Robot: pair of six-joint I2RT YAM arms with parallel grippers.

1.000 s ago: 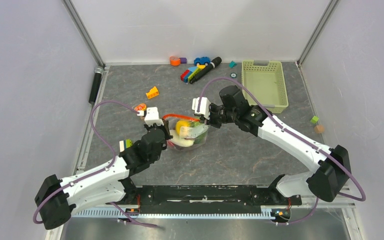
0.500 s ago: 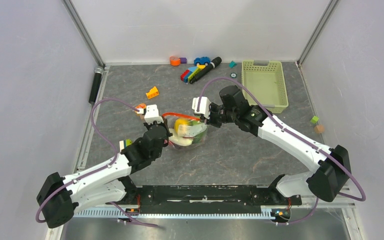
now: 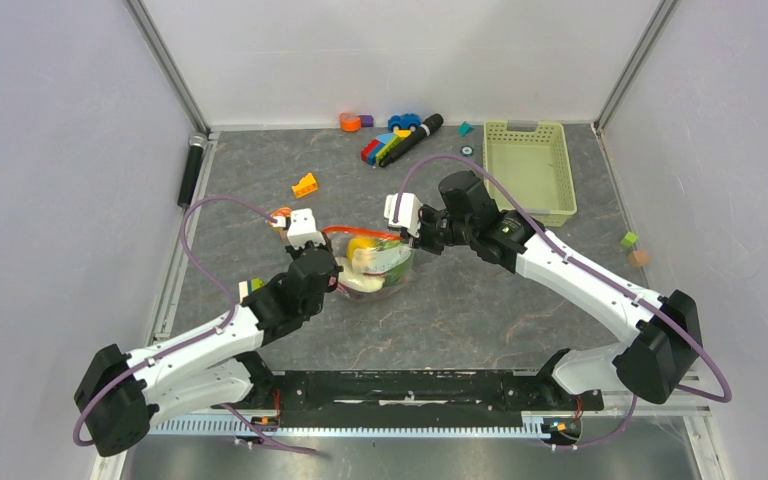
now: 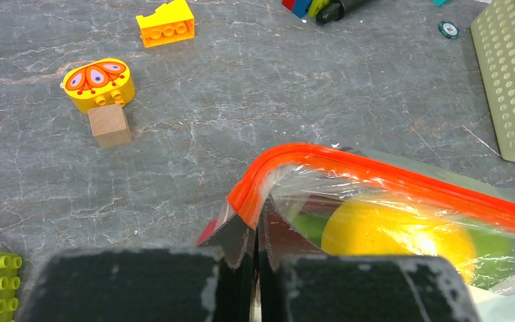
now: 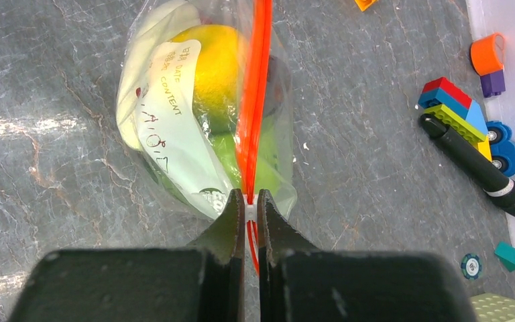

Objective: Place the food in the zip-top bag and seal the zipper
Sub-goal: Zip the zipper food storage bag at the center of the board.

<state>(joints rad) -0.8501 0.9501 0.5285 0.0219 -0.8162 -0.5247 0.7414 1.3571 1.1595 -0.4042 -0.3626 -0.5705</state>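
Note:
The clear zip-top bag point(image 3: 375, 268) lies mid-table between the arms, with toy food inside: a yellow fruit point(image 4: 395, 235), green fruit point(image 5: 268, 174) and a white piece point(image 3: 360, 284). Its white label point(image 5: 167, 134) faces the right wrist camera. The red-orange zipper point(image 5: 255, 94) runs along the bag's top edge. My left gripper point(image 4: 256, 225) is shut on the zipper's left corner point(image 4: 248, 198). My right gripper point(image 5: 248, 201) is shut on the small white slider tab point(image 5: 249, 209) at the zipper's right end. Both grippers show in the top view, left point(image 3: 332, 272) and right point(image 3: 420, 240).
A pale green basket point(image 3: 528, 168) stands at the back right. Coloured blocks, a toy car and a black marker point(image 3: 410, 140) lie at the back. A yellow block point(image 4: 165, 23), an orange-slice toy point(image 4: 99, 82) and a wooden cube point(image 4: 109, 125) lie left of the bag.
The left gripper and its bag corner have shifted slightly left and back, pulling the zipper strip tauter. The right gripper has hardly moved.

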